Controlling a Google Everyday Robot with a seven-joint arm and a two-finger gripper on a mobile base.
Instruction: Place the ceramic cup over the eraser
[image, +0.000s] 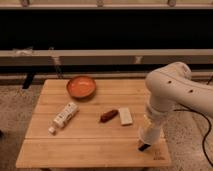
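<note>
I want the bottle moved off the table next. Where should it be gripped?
Probably around its middle, from straight above: the bottle lies flat and slanted, cap toward the front left, so close across its narrow width. The gripper is at the table's front right.

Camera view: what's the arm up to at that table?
One white robot arm reaches down to the front right corner of the wooden table. Its end effector holds the ceramic cup right above the small black eraser, which pokes out at the cup's base. The orange bowl, white bottle, reddish-brown sausage-shaped thing and white block lie apart, untouched.
</note>
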